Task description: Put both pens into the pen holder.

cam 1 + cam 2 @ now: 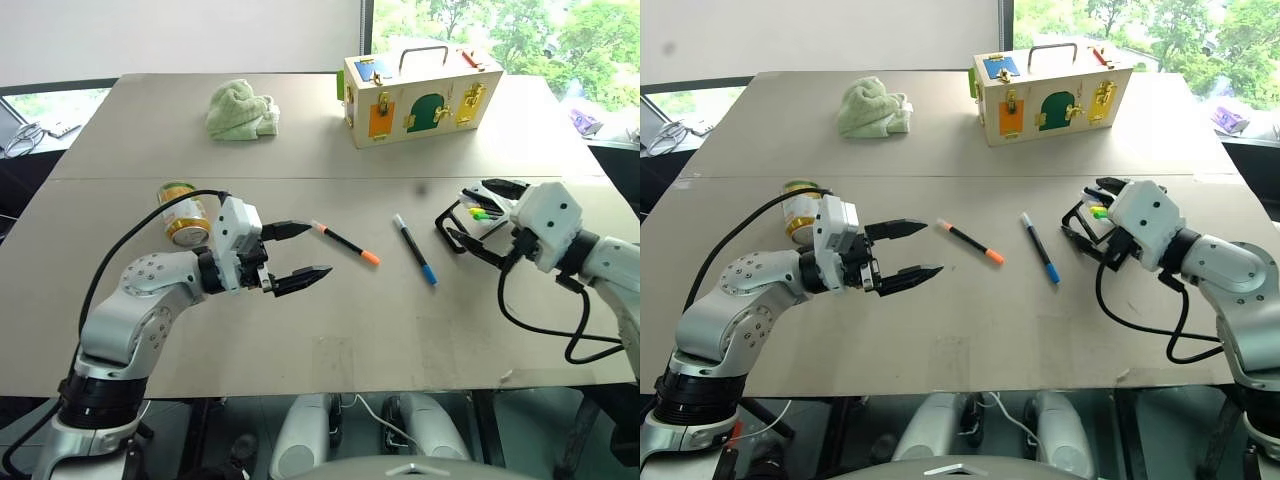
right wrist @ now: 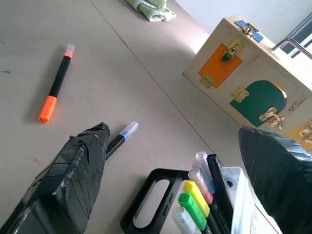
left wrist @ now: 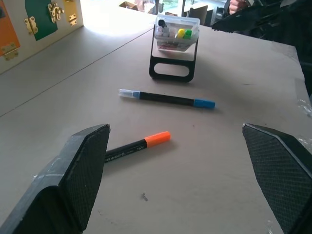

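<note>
Both pens flat mid-table — left gripper (image 1: 302, 252) and right gripper (image 1: 482, 219) jaws apart, empty. You risk rolling orange pen (image 1: 345, 243) away, or knocking pen holder (image 3: 174, 46) over.

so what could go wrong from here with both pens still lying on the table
1. The pen holder is already crowded with markers, so a pen may jam or tip out.
2. The open right gripper hangs right at the holder and could knock it on its looped frame.
3. The orange-capped pen and blue-capped pen lie flat on the table; the open left gripper could roll one away.
</note>
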Motion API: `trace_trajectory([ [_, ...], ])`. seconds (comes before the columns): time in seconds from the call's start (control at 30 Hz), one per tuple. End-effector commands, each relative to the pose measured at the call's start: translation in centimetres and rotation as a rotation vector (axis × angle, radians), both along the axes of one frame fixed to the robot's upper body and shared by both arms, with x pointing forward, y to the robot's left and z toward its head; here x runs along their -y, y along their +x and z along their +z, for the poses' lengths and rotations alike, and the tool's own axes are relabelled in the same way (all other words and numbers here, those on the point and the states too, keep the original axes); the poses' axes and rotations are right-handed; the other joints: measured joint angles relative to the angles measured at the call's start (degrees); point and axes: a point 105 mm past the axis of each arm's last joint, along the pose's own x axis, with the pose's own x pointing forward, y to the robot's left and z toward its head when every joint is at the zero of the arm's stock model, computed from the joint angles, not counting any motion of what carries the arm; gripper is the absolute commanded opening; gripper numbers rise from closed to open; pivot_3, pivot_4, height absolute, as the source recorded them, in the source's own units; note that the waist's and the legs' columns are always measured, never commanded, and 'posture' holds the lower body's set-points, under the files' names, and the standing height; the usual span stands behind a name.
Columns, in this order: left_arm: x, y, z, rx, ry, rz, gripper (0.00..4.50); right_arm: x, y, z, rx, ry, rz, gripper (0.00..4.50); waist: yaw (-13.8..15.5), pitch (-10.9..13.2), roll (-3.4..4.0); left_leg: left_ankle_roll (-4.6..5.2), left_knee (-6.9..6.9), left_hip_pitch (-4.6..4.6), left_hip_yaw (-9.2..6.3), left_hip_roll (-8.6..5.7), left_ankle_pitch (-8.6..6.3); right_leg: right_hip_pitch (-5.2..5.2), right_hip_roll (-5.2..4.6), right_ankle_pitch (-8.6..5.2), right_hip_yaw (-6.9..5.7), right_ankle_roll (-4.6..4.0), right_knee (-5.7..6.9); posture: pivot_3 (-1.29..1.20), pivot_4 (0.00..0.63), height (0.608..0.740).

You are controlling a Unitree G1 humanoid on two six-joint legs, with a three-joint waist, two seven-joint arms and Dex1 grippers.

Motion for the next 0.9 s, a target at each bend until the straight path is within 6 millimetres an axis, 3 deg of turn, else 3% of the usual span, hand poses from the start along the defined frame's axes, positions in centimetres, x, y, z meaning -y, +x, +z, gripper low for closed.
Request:
trace_trajectory([
  [0.03,-0.1,0.0,0.8,0.046,0.011,-0.008,4.50,-1.3,-0.4,-0.9,-0.124,-0.033,-0.127,4.48,0.08,0.00,0.00,0.00,0.00,-0.01,-0.01,0.01,0.00,-0.01,0.00,0.01,0.00,-0.04,0.01,0.00,0.150,0.740],
  [0.13,-0.3,-0.4,0.6,0.028,0.012,-0.005,4.50,-3.7,0.0,-2.8,-0.449,0.096,-0.131,4.48,-0.42,-0.02,-0.04,-0.01,0.02,-0.01,-0.03,0.01,-0.01,-0.02,-0.02,0.04,0.00,-0.10,0.00,0.00,0.150,0.740],
  [0.27,-0.6,-1.1,0.3,0.005,0.036,0.002,4.50,-4.8,3.2,-2.6,-0.575,0.238,-0.275,4.48,-1.01,-0.01,-0.01,-0.01,0.05,-0.03,-0.06,0.01,-0.01,-0.03,-0.04,0.06,-0.05,-0.13,0.09,0.00,0.150,0.740],
  [0.47,-0.9,-1.6,0.1,-0.005,0.034,0.026,4.50,-6.2,6.7,-4.0,-0.752,0.212,-0.372,4.48,-1.30,0.00,-0.01,0.02,0.05,-0.14,-0.07,-0.20,-0.01,-0.07,-0.20,0.07,-0.13,-0.12,0.09,0.00,0.150,0.740],
  [0.57,-0.6,-2.1,-0.1,-0.013,0.026,0.040,4.50,-7.2,7.8,-4.5,-0.823,0.183,-0.421,3.69,-1.82,0.00,-0.01,0.02,0.02,-0.07,-0.01,-0.20,0.00,-0.08,-0.16,0.07,-0.07,-0.12,0.21,0.00,0.150,0.740],
  [0.63,-0.5,-2.5,-0.2,-0.022,0.019,0.052,4.50,-8.3,8.2,-4.5,-0.881,0.170,-0.409,2.79,-1.78,0.00,0.00,0.02,-0.02,-0.07,-0.01,-0.20,0.00,-0.12,-0.15,0.07,-0.07,-0.12,0.26,0.00,0.150,0.740],
  [0.9,-0.7,-3.5,-0.4,-0.039,0.003,0.114,4.50,-11.4,8.2,-3.6,-1.019,0.138,-0.311,2.79,-1.61,0.00,0.00,0.04,-0.02,-0.10,0.01,-0.20,-0.01,-0.14,-0.16,0.08,-0.06,-0.11,0.23,0.00,0.150,0.740],
])
